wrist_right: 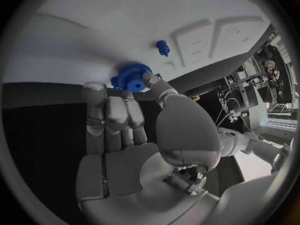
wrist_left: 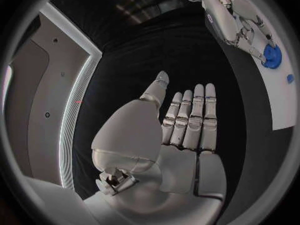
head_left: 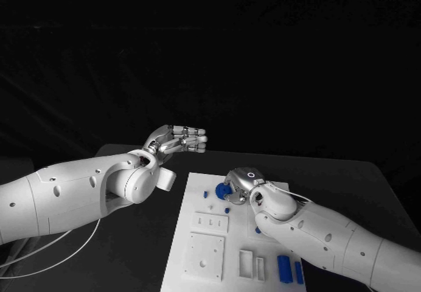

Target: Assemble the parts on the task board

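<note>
Right hand (head_left: 243,185) down at the far end of the task board (head_left: 204,267), thumb and fingertips pinching a blue gear (wrist_right: 130,78) whose flat face lies level with the white plate, right at the board's far edge. Left hand (head_left: 178,139) up and off to the board's far left corner, fingers straight and together, holding nothing, well apart from every part. Probably a seating step: gear directly under the right hand, a small blue peg (wrist_right: 162,47) standing just this side of it on the board, so the right arm far the nearer for whatever follows.

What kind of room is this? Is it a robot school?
Probably a robot test lab: a black table holds a white task board with small blue gear, worked by silver many-fingered hands.
</note>
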You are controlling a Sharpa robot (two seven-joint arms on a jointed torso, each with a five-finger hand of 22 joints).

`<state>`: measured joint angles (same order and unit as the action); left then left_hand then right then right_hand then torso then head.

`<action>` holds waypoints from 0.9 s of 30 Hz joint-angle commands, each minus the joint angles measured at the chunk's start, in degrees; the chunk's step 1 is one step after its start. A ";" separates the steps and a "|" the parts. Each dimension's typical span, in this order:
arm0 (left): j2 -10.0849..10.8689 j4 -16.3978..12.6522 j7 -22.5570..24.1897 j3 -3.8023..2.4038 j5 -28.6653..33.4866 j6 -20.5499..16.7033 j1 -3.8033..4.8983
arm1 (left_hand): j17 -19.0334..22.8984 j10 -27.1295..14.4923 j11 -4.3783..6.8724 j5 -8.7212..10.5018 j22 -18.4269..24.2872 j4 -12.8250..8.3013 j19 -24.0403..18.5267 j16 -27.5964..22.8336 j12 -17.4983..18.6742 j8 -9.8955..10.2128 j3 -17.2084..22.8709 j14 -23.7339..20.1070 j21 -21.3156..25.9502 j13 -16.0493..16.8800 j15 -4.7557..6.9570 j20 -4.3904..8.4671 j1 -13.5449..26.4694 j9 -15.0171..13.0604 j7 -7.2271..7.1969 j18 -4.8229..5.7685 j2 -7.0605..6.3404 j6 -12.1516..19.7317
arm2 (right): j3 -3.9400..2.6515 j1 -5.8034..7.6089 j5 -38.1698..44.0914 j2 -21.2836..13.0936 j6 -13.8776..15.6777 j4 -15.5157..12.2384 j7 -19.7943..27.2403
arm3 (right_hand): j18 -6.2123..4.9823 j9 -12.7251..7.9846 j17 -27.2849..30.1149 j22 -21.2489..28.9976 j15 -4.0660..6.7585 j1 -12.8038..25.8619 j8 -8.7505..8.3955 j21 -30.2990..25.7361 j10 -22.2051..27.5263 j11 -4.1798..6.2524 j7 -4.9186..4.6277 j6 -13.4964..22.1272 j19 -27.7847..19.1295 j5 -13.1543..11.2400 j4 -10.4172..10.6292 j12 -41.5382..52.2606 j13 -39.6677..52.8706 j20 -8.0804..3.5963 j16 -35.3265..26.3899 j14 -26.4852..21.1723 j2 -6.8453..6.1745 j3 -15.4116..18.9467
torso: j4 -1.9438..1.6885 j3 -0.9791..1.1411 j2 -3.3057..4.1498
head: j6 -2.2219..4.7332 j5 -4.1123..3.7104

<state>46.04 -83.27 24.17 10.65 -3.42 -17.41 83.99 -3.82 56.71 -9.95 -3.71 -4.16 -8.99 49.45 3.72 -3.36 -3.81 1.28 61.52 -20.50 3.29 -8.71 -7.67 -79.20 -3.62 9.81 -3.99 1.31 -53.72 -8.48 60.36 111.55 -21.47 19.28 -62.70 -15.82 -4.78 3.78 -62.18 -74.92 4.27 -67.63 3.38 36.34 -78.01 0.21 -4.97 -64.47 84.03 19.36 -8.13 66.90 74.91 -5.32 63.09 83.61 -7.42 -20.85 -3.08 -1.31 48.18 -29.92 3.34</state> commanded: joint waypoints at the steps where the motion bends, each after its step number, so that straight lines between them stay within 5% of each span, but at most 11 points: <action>1: -0.15 -0.05 0.25 -0.05 -0.21 -0.08 0.06 | 0.06 -0.18 0.19 0.04 -0.08 -0.34 0.38 -0.19 0.00 0.36 -0.11 0.36 -0.09 0.05 0.14 -0.06 0.04 0.05 -0.18 -1.05 0.38 -0.05 | 0.07 -0.02 0.42 0.16 -0.12 0.48 0.52 | 0.24 -0.11 0.30 -3.74 -0.03 -0.34 0.17 -0.63 0.79 -0.26 -0.56 2.52 2.57 -1.45 0.29 -0.68 0.55 -0.19 -0.43 -0.22 -0.47 0.69 | 0.05 -0.06 -0.01 | 0.04 0.03; 6: -0.15 -0.04 0.22 -0.05 -0.21 -0.10 0.06 | 0.06 -0.18 0.19 0.04 -0.08 -0.34 0.38 -0.19 0.00 0.36 -0.11 0.36 -0.09 0.05 0.14 -0.06 0.04 0.05 -0.18 -1.05 0.38 -0.05 | 0.16 -0.02 -0.22 0.33 -0.59 0.95 0.93 | -0.10 -0.19 0.47 -3.64 -0.30 -1.30 0.17 -1.32 1.18 -0.59 -0.99 5.74 2.60 -6.48 2.08 -1.13 -0.01 0.12 -0.71 -0.24 -0.68 5.77 | 0.06 -0.03 -0.02 | -0.04 0.08; 14: -0.10 -0.01 0.22 -0.05 -0.21 -0.16 0.06 | 0.07 -0.27 0.17 0.05 -0.07 -0.34 0.34 -0.20 0.00 0.36 -0.18 0.32 -0.15 0.04 0.11 -0.07 0.07 0.05 -0.15 -1.06 0.40 0.25 | 0.29 -0.02 -1.28 0.32 -0.99 1.34 1.41 | -0.38 -0.30 0.46 -3.63 -0.44 -2.37 0.07 -2.17 1.86 -0.80 -1.29 8.99 2.66 -9.63 7.32 -1.29 -0.52 0.28 -1.11 -0.33 -1.23 11.30 | 0.02 -0.01 0.00 | -0.02 0.15; 22: -0.14 0.06 0.23 -0.05 -0.21 -0.18 0.06 | 0.06 -0.34 0.14 0.06 -0.06 -0.17 0.34 -0.19 0.00 0.38 -0.22 0.31 -0.13 0.04 0.11 -0.09 0.20 0.08 -0.09 -1.07 0.38 0.79 | 0.32 -0.02 -2.71 0.20 -1.30 1.42 2.11 | -0.33 -0.28 0.39 -3.64 -0.31 -0.78 0.10 -2.29 1.89 -0.60 -1.05 8.70 2.71 -9.53 10.28 -1.16 -0.60 0.16 -1.23 -0.29 -0.91 11.46 | 0.04 -0.02 0.00 | 0.03 0.17; 27: -0.11 0.09 0.25 -0.05 -0.21 -0.20 0.06 | 0.06 -0.35 0.14 0.03 -0.05 -0.09 0.34 -0.20 -0.01 0.40 -0.23 0.31 -0.12 0.05 0.10 -0.10 0.26 0.09 -0.06 -1.07 0.38 1.07 | 0.32 -0.02 -3.80 -0.18 -1.57 1.09 2.77 | -0.15 -0.16 0.16 -3.67 -0.10 2.34 0.20 -2.17 1.77 -0.29 -0.60 5.73 2.73 -9.41 11.60 -0.97 -0.52 -0.03 -1.07 -0.21 -0.44 7.55 | 0.06 0.03 -0.03 | 0.00 0.16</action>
<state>46.01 -83.13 24.01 10.65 -3.42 -17.52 83.99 -3.82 56.71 -9.95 -3.71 -4.16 -9.15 49.45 3.72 -3.36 -3.60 1.12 61.52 -20.50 3.29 -8.71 -7.66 -79.20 -3.63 9.79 -3.99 1.31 -52.89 -8.18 60.41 109.00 -21.54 18.72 -61.49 -14.21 -4.82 3.61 -61.95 -74.91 4.09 -65.65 3.65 34.36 -76.28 -0.53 -5.63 -58.51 84.03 9.66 3.48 65.82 74.36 -5.32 62.17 83.42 -7.88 -13.09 -3.03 -1.32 48.16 -29.88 3.50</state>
